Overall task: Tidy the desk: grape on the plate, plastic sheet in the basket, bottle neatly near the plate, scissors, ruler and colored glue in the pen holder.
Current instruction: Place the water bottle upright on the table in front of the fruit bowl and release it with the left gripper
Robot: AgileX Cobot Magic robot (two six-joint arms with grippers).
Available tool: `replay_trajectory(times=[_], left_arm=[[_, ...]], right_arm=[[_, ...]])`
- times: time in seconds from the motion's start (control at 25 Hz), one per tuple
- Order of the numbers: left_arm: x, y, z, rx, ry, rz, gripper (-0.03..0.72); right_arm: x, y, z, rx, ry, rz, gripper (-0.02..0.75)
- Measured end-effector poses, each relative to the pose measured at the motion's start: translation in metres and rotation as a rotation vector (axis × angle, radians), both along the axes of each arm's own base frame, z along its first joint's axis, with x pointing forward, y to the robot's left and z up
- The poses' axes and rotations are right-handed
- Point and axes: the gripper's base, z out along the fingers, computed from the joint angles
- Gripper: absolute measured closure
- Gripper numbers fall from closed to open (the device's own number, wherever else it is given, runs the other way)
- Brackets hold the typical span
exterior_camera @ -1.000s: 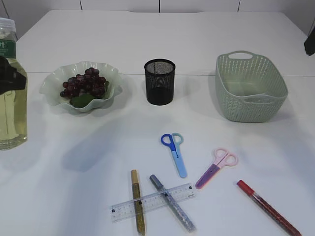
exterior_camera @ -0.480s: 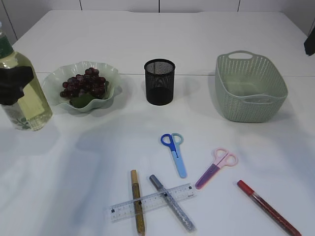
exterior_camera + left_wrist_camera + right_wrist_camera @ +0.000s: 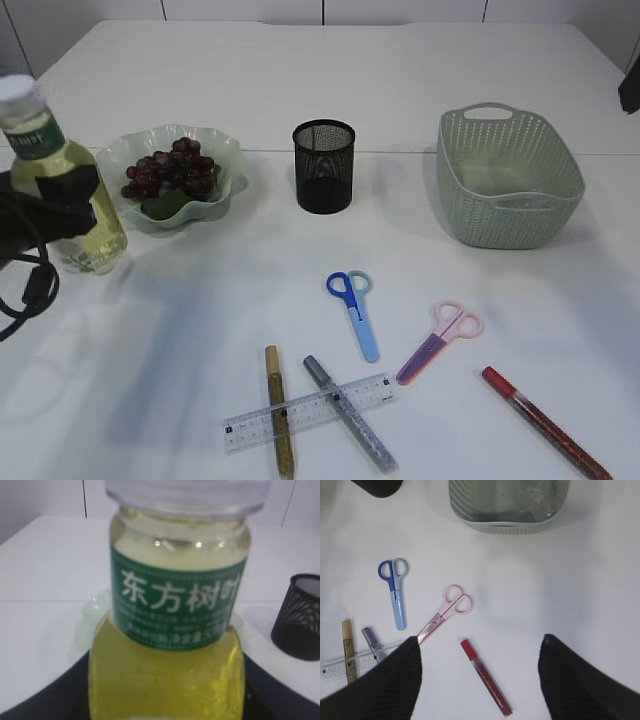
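At the left edge of the table, your left gripper (image 3: pixel 62 200) is clamped round the body of the bottle (image 3: pixel 55 175), which is held tilted in the air just beside the plate (image 3: pixel 225 150) on its left — the left wrist view is filled by the green label and the yellow liquid, with dark finger surfaces either side at the bottom. The grape (image 3: pixel 172 170) bunch already lies on the plate, on a green leaf. Behind the middle of the table you have the black mesh pen holder (image 3: pixel 324 166), upright, and to its right the pale green basket (image 3: pixel 508 178); the right wrist view shows something clear and crinkled inside it, likely the plastic sheet (image 3: pixel 535 492), though it is hard to make out. On the near side of the table, the blue scissors (image 3: pixel 355 310) and the pink scissors (image 3: pixel 440 341) lie flat, near each other but apart. To their left the clear ruler (image 3: pixel 308 411) lies across two glue pens — the gold glue pen (image 3: pixel 279 410) and the silver glue pen (image 3: pixel 350 412). The red glue pen (image 3: pixel 545 421) lies apart at the right. Your right gripper (image 3: pixel 480 680) hangs well above the table with its fingers (image 3: pixel 380 685) spread wide, holding nothing.
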Motion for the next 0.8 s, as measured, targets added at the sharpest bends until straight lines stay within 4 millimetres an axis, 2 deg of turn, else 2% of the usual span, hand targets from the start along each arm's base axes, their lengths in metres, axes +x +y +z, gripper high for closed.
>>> replay_trajectory(times=[0.08,0.2,0.44,0.8], left_arm=[[0.001,-0.002,-0.011,0.006,0.037,-0.003,0.252],[0.004,-0.008,-0.016,0.009,0.05,-0.019,0.252],[0.023,-0.014,-0.019,0.005,0.027,-0.023,0.252],[0.043,-0.02,-0.047,0.025,0.079,-0.042,0.252]], right_arm=[[0.0,0.0,0.0,0.0,0.0,0.0,0.174],[0.0,0.0,0.0,-0.002,0.0,0.0,0.174],[0.0,0.0,0.0,-0.003,-0.001,0.005,0.174],[0.0,0.0,0.0,-0.003,-0.001,0.005,0.174]])
